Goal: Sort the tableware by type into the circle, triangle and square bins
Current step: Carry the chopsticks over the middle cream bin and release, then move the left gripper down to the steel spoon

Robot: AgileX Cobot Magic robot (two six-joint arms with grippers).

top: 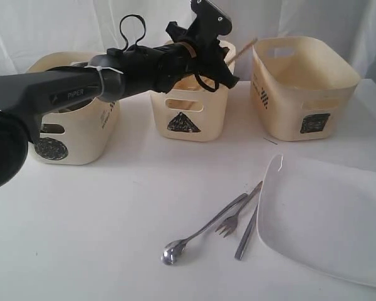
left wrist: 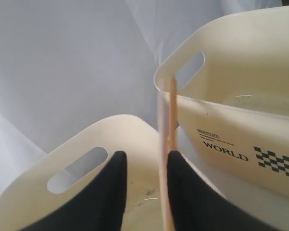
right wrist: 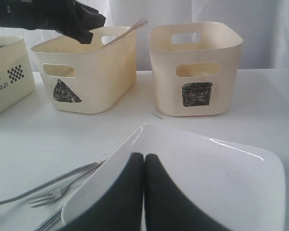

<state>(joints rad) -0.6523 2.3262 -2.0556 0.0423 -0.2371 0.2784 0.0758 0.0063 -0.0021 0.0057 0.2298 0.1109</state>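
Hovering over the triangle bin (top: pixel 188 110), the left gripper (left wrist: pixel 143 156) has its jaws spread, with the wooden chopsticks (left wrist: pixel 172 110) standing between them against one finger and slanting up past the bin's rim. The right gripper (right wrist: pixel 143 159), jaws pressed together, hangs above the white plate (right wrist: pixel 221 183). A fork (top: pixel 233 219) and spoon (top: pixel 197 237) lie just beside the plate.
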